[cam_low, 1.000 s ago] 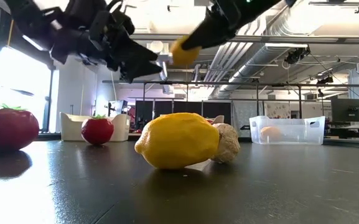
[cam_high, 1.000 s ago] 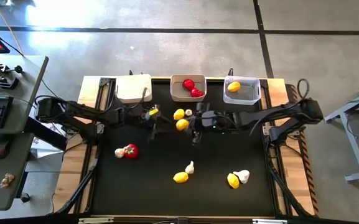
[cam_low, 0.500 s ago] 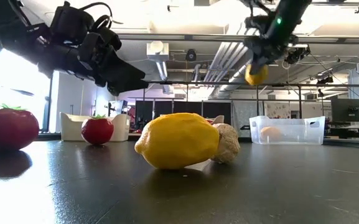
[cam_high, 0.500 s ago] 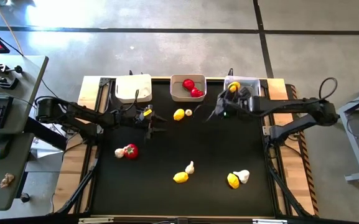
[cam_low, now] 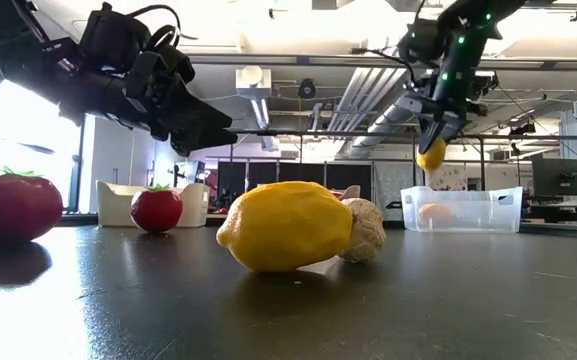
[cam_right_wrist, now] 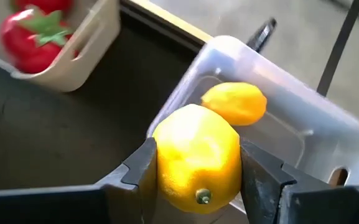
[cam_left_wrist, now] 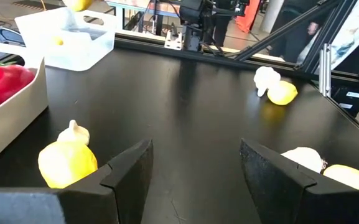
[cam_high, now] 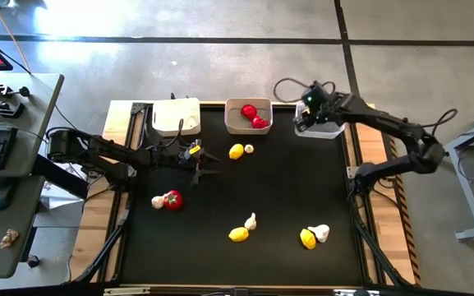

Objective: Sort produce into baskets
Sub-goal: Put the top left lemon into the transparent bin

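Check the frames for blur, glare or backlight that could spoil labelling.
Low view: bright window backlight at left, the left gripper reads as a dark silhouette; the near lemon fills the foreground. Right wrist view: tomatoes soft, the held lemon sharper. High view: even light, no glare.

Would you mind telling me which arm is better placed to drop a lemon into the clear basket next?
The right. Its end effector is shut on a lemon directly over the clear basket, which already holds one lemon. The left end effector is open and empty, mid-table, well away from that basket.
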